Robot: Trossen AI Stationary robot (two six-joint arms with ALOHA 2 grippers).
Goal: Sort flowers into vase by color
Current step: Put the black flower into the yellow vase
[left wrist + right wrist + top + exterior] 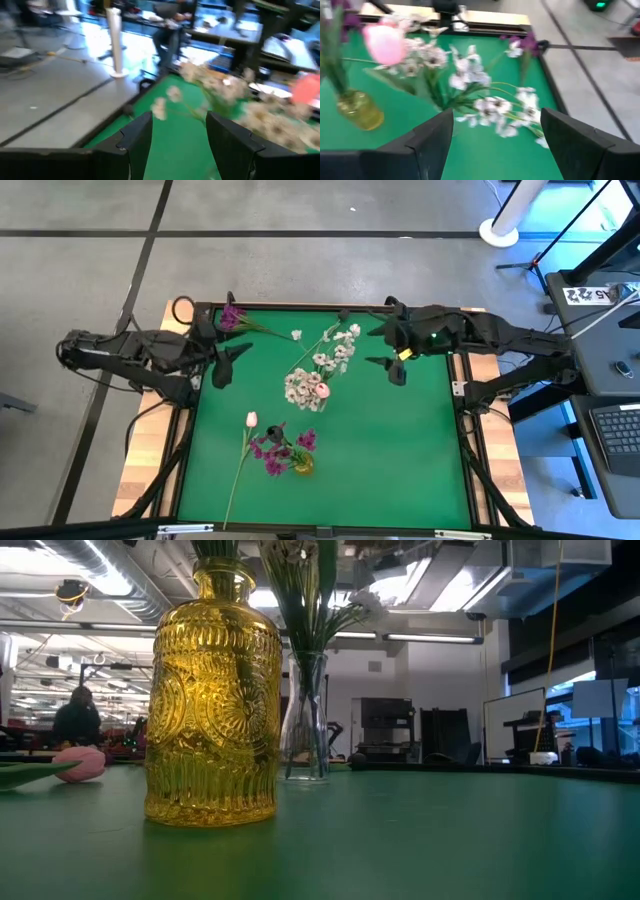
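Observation:
A clear vase (305, 720) at mid-table holds sprays of white flowers (318, 370) and a pink tulip bud (322, 391). Near the front stands a yellow glass vase (303, 465) with magenta-purple flowers (275, 450). A pale tulip (250, 420) lies flat on the table beside it, its stalk running toward the near edge. A purple stem (234, 316) lies at the far left corner. My left gripper (228, 363) hovers open to the left of the white flowers. My right gripper (382, 348) hovers open on their right, with nothing between its fingers.
The green table (400, 450) has a raised dark frame all around. The right half, near my right arm, is bare green surface. In the low view the yellow vase (212, 700) stands close to the camera, with the lying tulip's bud (80, 762) to its left.

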